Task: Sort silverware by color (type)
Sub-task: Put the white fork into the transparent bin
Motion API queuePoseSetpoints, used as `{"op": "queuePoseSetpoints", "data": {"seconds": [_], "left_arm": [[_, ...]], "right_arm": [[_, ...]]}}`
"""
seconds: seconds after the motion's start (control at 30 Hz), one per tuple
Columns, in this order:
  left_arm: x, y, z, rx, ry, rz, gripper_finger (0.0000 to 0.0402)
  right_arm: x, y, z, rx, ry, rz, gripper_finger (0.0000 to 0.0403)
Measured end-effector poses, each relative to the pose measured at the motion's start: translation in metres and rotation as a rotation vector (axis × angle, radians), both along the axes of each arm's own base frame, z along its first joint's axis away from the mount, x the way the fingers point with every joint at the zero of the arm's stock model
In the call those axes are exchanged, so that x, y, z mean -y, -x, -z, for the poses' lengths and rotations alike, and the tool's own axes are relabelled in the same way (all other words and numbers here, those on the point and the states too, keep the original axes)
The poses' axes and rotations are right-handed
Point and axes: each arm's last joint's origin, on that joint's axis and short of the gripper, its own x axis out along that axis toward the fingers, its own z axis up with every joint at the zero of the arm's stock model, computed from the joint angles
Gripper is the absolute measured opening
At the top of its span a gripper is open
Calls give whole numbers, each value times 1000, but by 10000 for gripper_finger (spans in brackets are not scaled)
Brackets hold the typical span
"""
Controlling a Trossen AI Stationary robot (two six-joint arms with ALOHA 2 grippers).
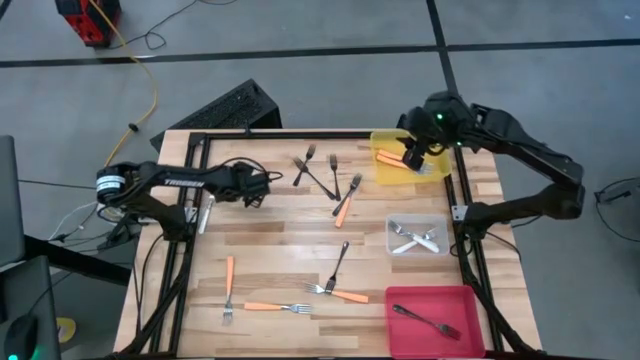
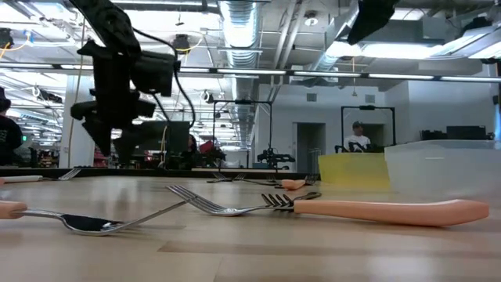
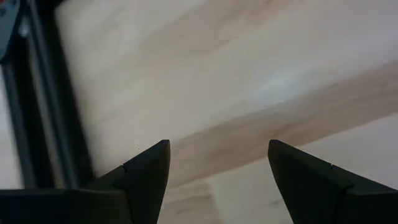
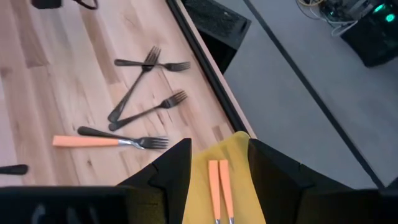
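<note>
Several slim forks lie flat on the wooden table. Three dark forks (image 1: 328, 172) lie crossed near the far edge, also in the right wrist view as dark forks (image 4: 140, 84). An orange-handled fork (image 1: 345, 208) is beside them. More orange-handled forks (image 1: 275, 307) and one dark fork (image 1: 338, 264) lie near the front. My right gripper (image 4: 219, 149) is open above the yellow bin (image 1: 388, 172); two orange handles (image 4: 218, 186) lie in the bin below the gap. My left gripper (image 3: 217, 149) is open over bare wood at the table's left (image 1: 258, 190).
A clear bin (image 1: 395, 228) holds pale forks, and a red bin (image 1: 460, 300) holds one dark fork (image 1: 425, 320). A black frame (image 1: 185, 260) runs around the table. A black box lies beyond the far edge. Bare wood shows mid-table.
</note>
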Motion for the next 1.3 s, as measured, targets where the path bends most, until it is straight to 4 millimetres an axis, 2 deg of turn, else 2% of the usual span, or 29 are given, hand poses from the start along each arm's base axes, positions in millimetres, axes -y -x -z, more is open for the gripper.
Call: {"op": "queuePoseSetpoints", "data": {"seconds": [0.33, 0.6, 0.87, 1.0, 1.3], "left_arm": [[1, 15, 3, -116, 28, -67, 256], [2, 41, 30, -153, 43, -173, 256], [5, 47, 40, -128, 0, -205, 251], [4, 47, 41, -116, -8, -216, 212], [2, 44, 42, -85, -18, -202, 84]], "right_arm": [[-6, 4, 3, -35, -38, 3, 184], [-6, 4, 8, -59, -52, 4, 184], [-6, 4, 7, -54, -56, 9, 184], [-6, 4, 7, -53, -55, 9, 184], [-7, 4, 7, -52, -57, 6, 184]]}}
